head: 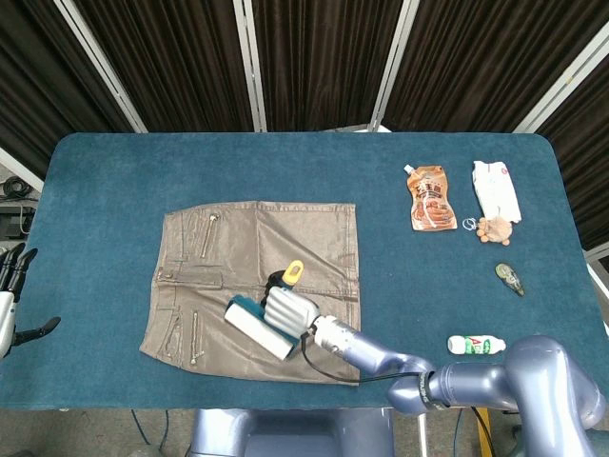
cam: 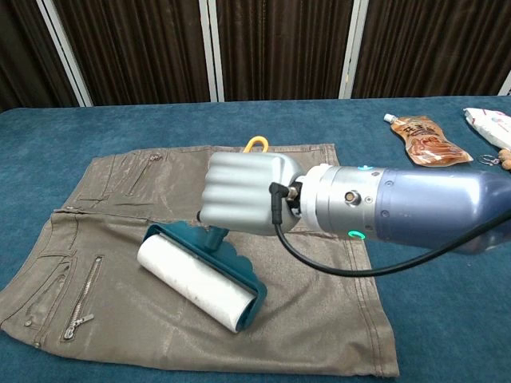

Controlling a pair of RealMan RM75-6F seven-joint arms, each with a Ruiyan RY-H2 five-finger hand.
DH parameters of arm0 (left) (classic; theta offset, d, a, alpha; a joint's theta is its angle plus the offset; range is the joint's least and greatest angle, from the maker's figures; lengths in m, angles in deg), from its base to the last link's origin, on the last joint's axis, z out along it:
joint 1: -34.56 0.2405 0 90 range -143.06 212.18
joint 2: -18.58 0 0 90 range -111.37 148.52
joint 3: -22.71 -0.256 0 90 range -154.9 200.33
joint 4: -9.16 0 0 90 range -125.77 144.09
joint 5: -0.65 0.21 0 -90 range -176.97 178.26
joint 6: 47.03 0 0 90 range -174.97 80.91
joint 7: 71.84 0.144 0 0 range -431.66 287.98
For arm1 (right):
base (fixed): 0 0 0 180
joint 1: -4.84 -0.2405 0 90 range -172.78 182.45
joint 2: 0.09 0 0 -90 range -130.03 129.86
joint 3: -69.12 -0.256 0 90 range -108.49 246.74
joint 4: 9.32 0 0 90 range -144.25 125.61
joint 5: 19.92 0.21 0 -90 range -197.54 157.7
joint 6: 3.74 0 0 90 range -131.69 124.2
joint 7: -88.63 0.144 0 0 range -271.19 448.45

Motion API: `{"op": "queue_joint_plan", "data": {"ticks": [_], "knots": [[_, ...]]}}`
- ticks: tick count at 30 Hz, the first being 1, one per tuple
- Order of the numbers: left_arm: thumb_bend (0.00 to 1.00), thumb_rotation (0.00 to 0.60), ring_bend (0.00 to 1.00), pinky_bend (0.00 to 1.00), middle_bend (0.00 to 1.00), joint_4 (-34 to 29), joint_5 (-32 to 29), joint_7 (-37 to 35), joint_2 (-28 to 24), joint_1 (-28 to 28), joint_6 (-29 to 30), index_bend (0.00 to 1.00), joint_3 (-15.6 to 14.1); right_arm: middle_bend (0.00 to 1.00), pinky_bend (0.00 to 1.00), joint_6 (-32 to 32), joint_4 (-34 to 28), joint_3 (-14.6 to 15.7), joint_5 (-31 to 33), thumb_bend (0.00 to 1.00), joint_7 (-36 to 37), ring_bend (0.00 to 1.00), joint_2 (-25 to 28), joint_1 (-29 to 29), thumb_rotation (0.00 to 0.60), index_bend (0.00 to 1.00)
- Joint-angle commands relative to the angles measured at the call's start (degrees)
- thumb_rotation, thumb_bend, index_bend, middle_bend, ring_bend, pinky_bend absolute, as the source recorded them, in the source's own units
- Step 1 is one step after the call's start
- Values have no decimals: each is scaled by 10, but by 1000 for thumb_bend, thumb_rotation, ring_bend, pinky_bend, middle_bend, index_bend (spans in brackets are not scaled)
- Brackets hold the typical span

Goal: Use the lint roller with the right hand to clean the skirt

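Observation:
A brown-grey skirt (head: 228,257) (cam: 104,231) lies flat on the blue table, zips toward the left. My right hand (head: 289,310) (cam: 247,191) grips the teal handle of the lint roller (head: 257,330) (cam: 196,283). The white roll rests on the skirt's lower middle, midway between waistband and hem. A yellow loop at the handle's end sticks up behind the hand. My left hand (head: 9,290) hangs off the table's left edge with its fingers apart, holding nothing.
At the right of the table lie an orange pouch (head: 431,198) (cam: 423,139), a white packet (head: 497,188), a small brown toy (head: 495,229), a small dark item (head: 510,277) and a little white bottle (head: 477,345).

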Motion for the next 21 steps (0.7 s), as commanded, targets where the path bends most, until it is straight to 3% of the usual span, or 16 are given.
{"op": "queue_joint_plan", "data": {"ticks": [1, 10, 21], "knots": [[0, 600, 0, 0, 0, 1, 0, -1, 0, 0, 0, 0, 0, 529, 441, 2, 0, 3, 25, 962, -29, 412, -14, -7, 600, 465], [0, 600, 0, 0, 0, 3, -4, 0, 1, -2, -4, 0, 1, 530, 440, 35, 31, 15, 52, 961, -45, 415, 19, 4, 600, 468], [0, 600, 0, 0, 0, -3, -1, 13, 4, -3, -3, 0, 0, 532, 440, 44, 139, 33, 93, 962, 4, 415, 73, 37, 600, 469]]}}
